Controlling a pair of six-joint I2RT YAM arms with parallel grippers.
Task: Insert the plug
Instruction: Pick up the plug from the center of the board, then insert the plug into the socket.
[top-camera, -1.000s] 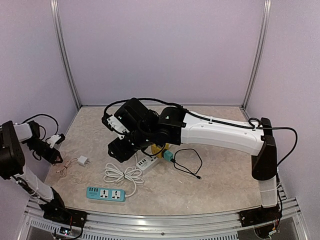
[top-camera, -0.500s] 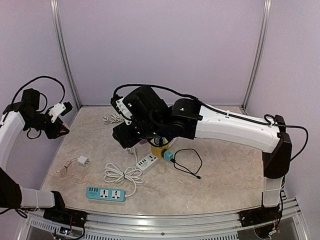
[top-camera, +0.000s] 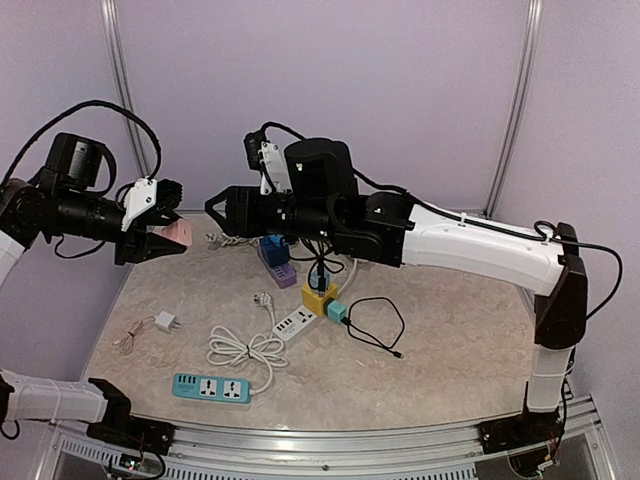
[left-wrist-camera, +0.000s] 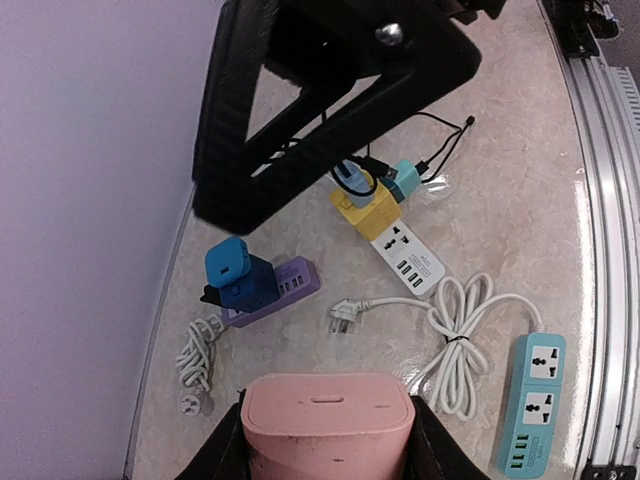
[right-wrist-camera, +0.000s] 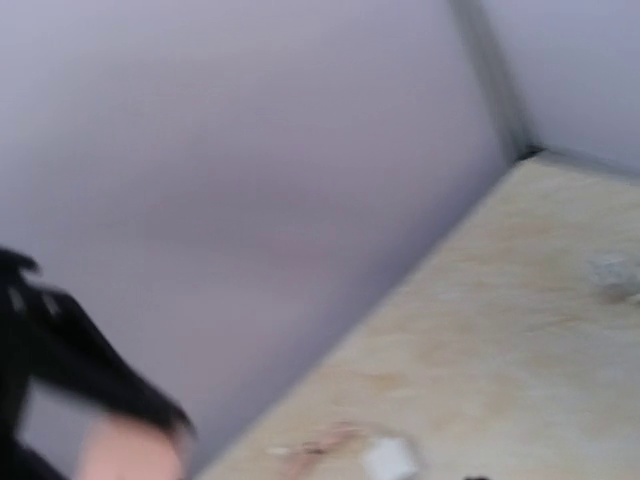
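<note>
My left gripper (top-camera: 170, 236) hangs high over the table's left side, shut on a pink plug block (top-camera: 173, 233). In the left wrist view the pink block (left-wrist-camera: 328, 422) fills the bottom centre, with a black finger (left-wrist-camera: 222, 458) pressed to each side. My right gripper (top-camera: 218, 207) is raised too, pointing left at the block from a short distance. It shows side-on as a black triangle (left-wrist-camera: 225, 195), so its gap is hidden. The right wrist view is blurred; the pink block (right-wrist-camera: 125, 452) sits at its lower left.
On the table lie a teal power strip with a coiled white cable (top-camera: 245, 350), a white strip, a purple strip (top-camera: 279, 270) carrying blue adapters, a yellow adapter (top-camera: 320, 297), a white charger (top-camera: 166, 322) and a black cable (top-camera: 375, 325).
Both arms have risen from the table. The left gripper climbed from low at the left edge with the pink block. The right gripper lifted off the strips and turned left.
</note>
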